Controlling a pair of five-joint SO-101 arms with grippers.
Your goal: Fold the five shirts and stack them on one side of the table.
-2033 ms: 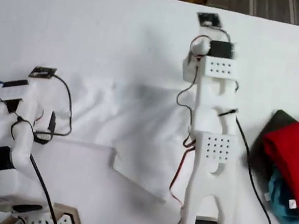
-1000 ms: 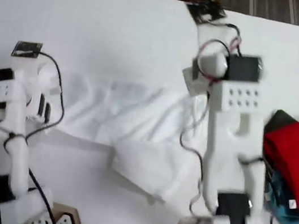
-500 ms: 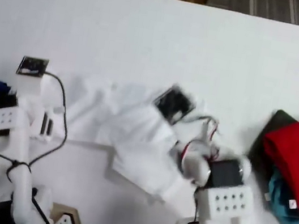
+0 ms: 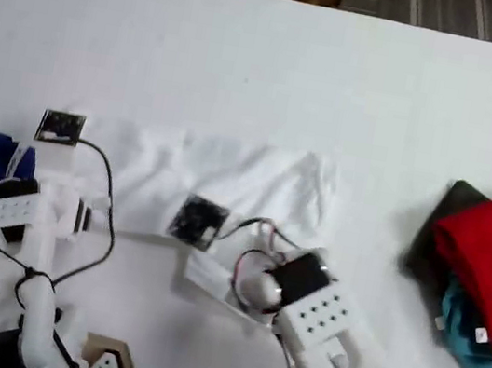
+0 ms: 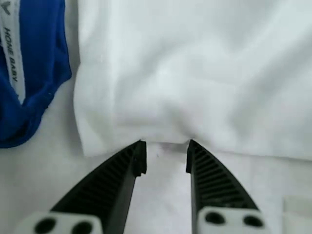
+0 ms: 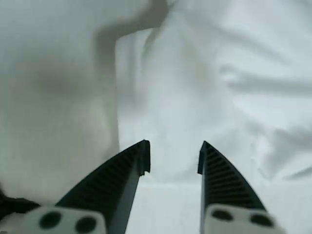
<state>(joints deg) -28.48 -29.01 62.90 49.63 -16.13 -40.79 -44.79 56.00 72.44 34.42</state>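
Left gripper (image 5: 165,152), jaws apart, at edge of white shirt (image 5: 195,73)

In my overhead feed, the left white plastic arm (image 4: 16,231) stands at about 8 o'clock. Its forearm points toward 12, with the left black wrist camera board (image 4: 59,126) at its far end. The right white plastic arm (image 4: 326,325) comes up from near 5 o'clock and leans low toward 10, with a black servo block (image 4: 302,274) just behind the right black wrist camera board (image 4: 199,221). On the left wrist feed, the left black ribbed gripper (image 5: 163,156) has its two fingers parted, with a clear gap between the tips. The right black ribbed gripper (image 6: 173,157) reads alike on its own feed, fingers spread and tips well apart.
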